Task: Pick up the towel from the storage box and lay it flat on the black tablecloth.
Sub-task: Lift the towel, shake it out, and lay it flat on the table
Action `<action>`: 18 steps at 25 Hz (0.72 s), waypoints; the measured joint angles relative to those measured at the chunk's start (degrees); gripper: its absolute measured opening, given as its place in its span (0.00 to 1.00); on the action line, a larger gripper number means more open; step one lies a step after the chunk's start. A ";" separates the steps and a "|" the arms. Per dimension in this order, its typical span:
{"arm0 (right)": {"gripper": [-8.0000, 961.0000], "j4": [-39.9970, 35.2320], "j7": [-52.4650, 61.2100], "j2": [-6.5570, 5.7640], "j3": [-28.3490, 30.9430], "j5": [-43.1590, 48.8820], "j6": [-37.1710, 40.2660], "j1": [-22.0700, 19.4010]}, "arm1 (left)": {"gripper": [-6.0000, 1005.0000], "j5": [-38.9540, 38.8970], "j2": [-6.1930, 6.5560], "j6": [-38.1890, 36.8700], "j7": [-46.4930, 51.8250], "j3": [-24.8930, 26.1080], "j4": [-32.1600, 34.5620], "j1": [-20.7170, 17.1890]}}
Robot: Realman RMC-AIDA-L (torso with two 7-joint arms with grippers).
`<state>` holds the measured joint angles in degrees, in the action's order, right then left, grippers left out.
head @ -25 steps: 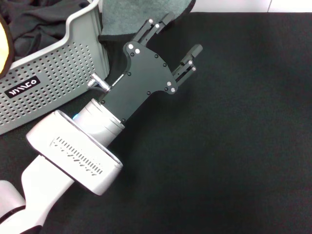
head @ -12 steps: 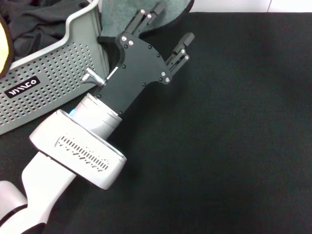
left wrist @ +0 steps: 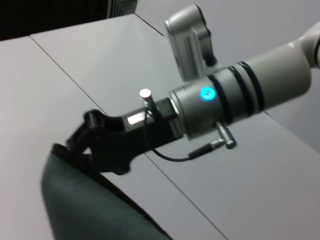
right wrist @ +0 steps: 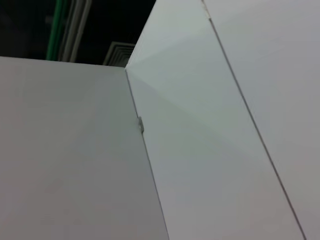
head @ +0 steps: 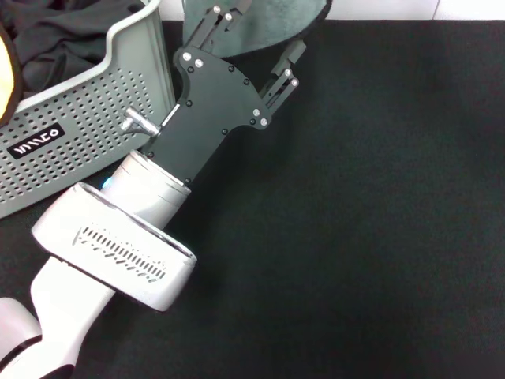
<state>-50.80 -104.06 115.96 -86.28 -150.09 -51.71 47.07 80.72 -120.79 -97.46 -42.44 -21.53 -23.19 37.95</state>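
Since a second ago the left gripper (head: 256,35) has slid up and away across the head view, toward the far edge of the tablecloth (head: 379,197), and the grey cloth at its tips has shifted a little to the right. Its fingers stand spread apart, one pair up by the cloth's near edge, the other pair lower and to the right, and nothing is pinched between them. The towel (head: 268,20) hangs from the right gripper, grey face showing, at the far edge of the tablecloth, just beyond the left fingertips, with one finger overlapping it; whether that finger touches it I cannot tell. In the left wrist view the same grey cloth (left wrist: 85,205) fills the lower corner, with a black-and-silver arm above it. Left of the gripper sits the box (head: 87,118), its perforated wall and black label facing the camera, dark cloth (head: 63,31) bunched inside and a yellow patch (head: 6,75) at the frame's edge. The right gripper does not show in the head view; its wrist view sees only pale panels.
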 joint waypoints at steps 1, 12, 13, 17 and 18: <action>0.02 0.22 0.39 0.01 0.21 -0.02 -0.26 -0.02 | 0.69 -0.03 -0.03 -0.39 -0.04 0.18 0.05 -0.06; 0.03 0.45 2.91 0.24 1.13 -2.34 -1.50 0.65 | 0.68 1.00 -0.06 0.97 -0.31 1.00 0.42 0.25; 0.03 0.46 3.21 0.24 1.04 -2.35 -1.50 0.97 | 0.68 1.18 -0.07 1.28 -0.67 1.11 0.42 0.45; 0.03 0.48 5.02 0.23 0.48 -3.03 -1.58 2.03 | 0.68 1.35 -0.06 2.78 -2.88 1.31 0.42 1.34; 0.03 0.49 5.42 0.23 0.19 -3.56 -1.62 2.23 | 0.68 1.35 -0.06 3.13 -3.72 1.32 0.41 1.57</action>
<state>-50.31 -98.64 116.19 -86.09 -153.65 -53.33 49.30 82.07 -120.85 -94.33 -46.16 -20.21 -22.78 39.52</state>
